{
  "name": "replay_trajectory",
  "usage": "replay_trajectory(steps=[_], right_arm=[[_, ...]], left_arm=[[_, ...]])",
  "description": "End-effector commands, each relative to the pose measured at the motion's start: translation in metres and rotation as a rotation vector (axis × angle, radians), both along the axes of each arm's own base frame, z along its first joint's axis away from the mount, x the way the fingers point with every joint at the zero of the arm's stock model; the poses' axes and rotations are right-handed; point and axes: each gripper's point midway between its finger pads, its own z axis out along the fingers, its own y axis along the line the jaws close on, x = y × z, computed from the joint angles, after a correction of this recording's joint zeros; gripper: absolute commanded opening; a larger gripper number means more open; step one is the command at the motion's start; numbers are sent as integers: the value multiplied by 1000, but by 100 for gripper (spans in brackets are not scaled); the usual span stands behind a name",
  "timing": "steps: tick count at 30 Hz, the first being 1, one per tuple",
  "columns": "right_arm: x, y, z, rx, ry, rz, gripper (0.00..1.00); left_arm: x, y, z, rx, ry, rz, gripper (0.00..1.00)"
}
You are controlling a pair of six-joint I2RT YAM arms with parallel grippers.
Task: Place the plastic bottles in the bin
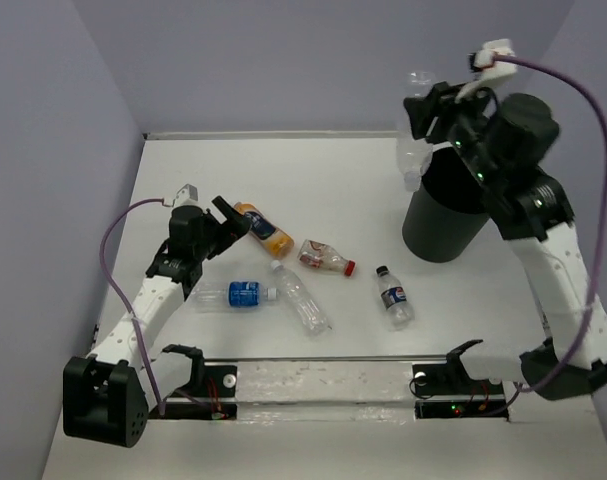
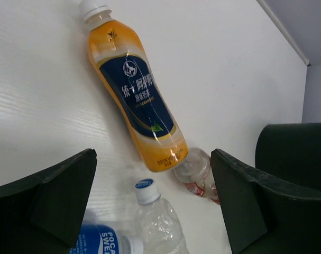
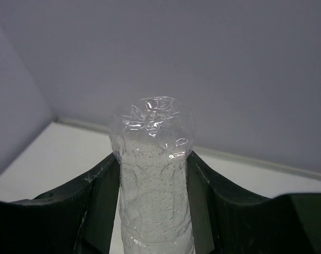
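A clear bottle (image 1: 414,140) is clamped between the fingers (image 3: 97,196) of the right gripper (image 1: 431,112), which is closed against its sides and held high over the far right corner of the tabletop (image 1: 313,180). The bottle is kept roughly upright, with its long axis near vertical. In the right wrist view its free end shows no cap. The bin (image 1: 441,228) stands beneath it and slightly toward the right edge, so the bottle's lower end is seen against the bin's left rim. A short shift toward the right edge is judged necessary before release, or the bottle may slide down the outer wall.

The left gripper (image 1: 228,216) is spread wide and nothing is held in it. It hangs over the orange bottle (image 1: 264,229), which lies flat left of the middle, cap toward the far left corner and base toward the near right. Its axis runs across the line between the 2 fingers, which suits a grasp. The blue-label bottle (image 1: 241,294), bare bottle (image 1: 303,300) and red-label bottle (image 1: 325,258) lie nearer the left arm, and the dark-label bottle (image 1: 393,296) nearer the right.
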Motion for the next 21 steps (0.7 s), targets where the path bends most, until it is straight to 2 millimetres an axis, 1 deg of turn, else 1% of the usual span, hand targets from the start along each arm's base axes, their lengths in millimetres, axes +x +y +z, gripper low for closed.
replay_trajectory(steps=[1,2,3,4,5,6,7,8,9,10,11,12,13,14,15,16,19,20,21], right_arm=[[-15,-68,49,126,-182,-306,43],[-24,-86,56,153,-219,-383,43],[-26,-100,56,150,-235,-440,43],[-28,-109,55,118,-251,-483,43],[-29,-123,61,135,-290,-539,43],[-26,-141,50,115,-282,-609,43],[-23,-150,47,113,-284,-633,43],[-19,-157,41,111,-276,-648,43],[-14,-160,36,113,-270,-638,43],[-8,-165,29,112,-258,-643,43],[-2,-178,17,112,-237,-669,43],[6,-178,5,132,-213,-659,43],[9,-184,1,130,-208,-671,43],[12,-181,-3,130,-199,-659,43],[15,-178,-7,125,-191,-638,43],[17,-176,-13,122,-178,-628,43],[19,-172,-23,121,-160,-611,43],[21,-171,-31,115,-143,-609,43],[22,-170,-36,113,-134,-601,43]], left_arm=[[30,9,18,-46,-87,127,99],[34,10,13,-40,-74,137,99],[40,14,16,-27,-81,164,99],[43,14,15,-23,-76,171,99],[47,15,8,-15,-58,177,99],[52,15,10,-9,-61,179,99],[56,15,2,6,-38,190,99],[58,15,-1,10,-30,192,99],[60,15,-4,16,-20,194,99],[63,15,-7,22,-12,197,99],[67,14,-12,27,0,202,99],[71,11,-12,27,0,196,99],[74,10,-12,32,1,192,99],[77,9,-21,45,21,196,99],[81,6,-19,45,18,189,99],[84,5,-26,54,33,185,99],[94,0,-29,57,34,181,99],[95,-1,-32,59,43,178,99],[97,-3,-42,64,67,173,99]])
